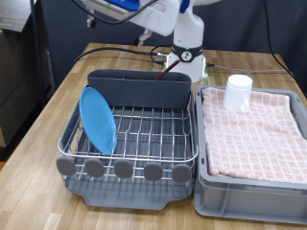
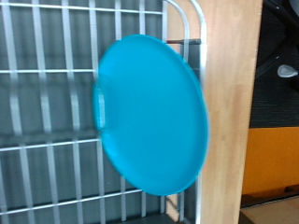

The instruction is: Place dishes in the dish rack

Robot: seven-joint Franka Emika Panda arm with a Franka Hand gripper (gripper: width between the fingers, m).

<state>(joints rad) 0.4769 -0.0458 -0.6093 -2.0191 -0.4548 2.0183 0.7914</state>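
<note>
**Plate in the rack**

You see the blue plate (image 1: 97, 120) standing on edge in the dish rack (image 1: 144, 144). The white cup (image 1: 238, 92) sits on the checked cloth (image 1: 254, 134). The gripper is above the rack; its fingers are open.

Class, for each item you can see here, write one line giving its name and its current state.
Plate: standing on edge in the rack, at the exterior view's left.
Cup: upside down on the checked cloth.
Dish rack: holds only the plate.
Utensil bin: upright; contents hidden.
Crate: lined with the cloth.
Gripper: open, above the rack.
</note>
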